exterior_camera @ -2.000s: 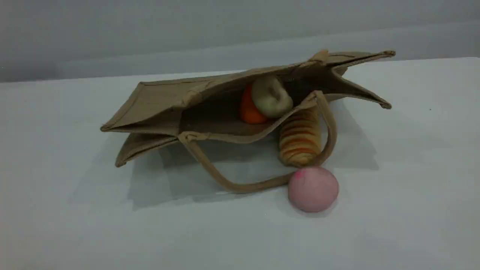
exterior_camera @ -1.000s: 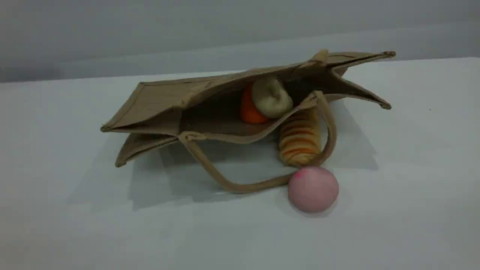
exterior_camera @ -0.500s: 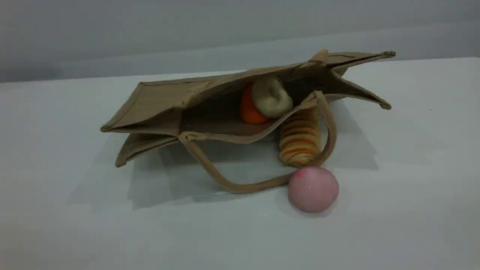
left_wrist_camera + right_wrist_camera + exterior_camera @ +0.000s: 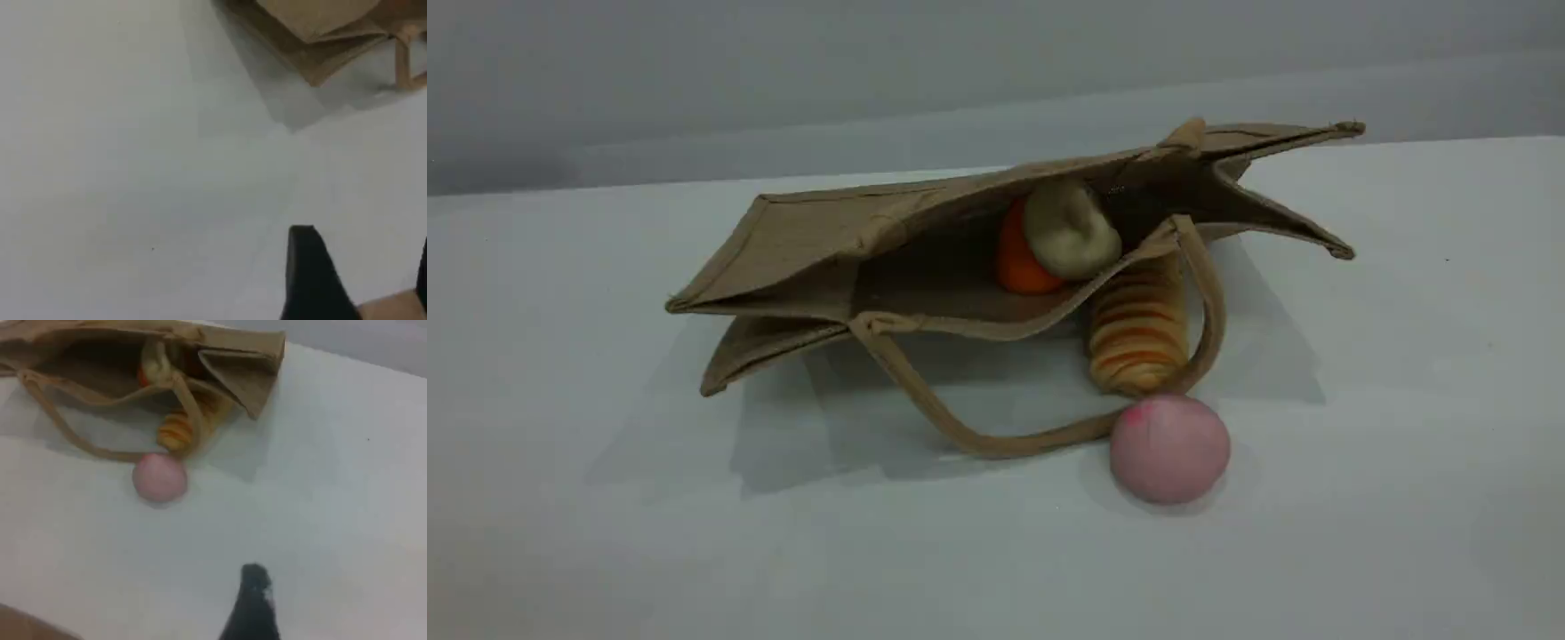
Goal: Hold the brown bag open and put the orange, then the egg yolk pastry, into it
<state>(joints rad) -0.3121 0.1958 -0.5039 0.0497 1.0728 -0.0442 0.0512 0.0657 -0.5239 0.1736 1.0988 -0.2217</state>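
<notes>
The brown bag (image 4: 809,236) lies on its side on the table, mouth facing the camera and gaping. Inside the mouth sits the orange (image 4: 1018,262), half hidden behind the pale egg yolk pastry (image 4: 1069,233). One handle (image 4: 996,443) loops out over the table. Neither arm appears in the scene view. In the left wrist view my left gripper (image 4: 363,263) hovers over bare table, fingers apart with nothing between them, and a bag corner (image 4: 320,27) lies far ahead. The right wrist view shows one fingertip (image 4: 255,580) of my right gripper, well short of the bag (image 4: 247,373), holding nothing.
A long orange-striped bread roll (image 4: 1138,333) lies under the bag's lower lip, inside the handle loop. A pink round bun (image 4: 1169,449) rests against the handle in front of it. White table surrounds the bag, and a grey wall stands behind.
</notes>
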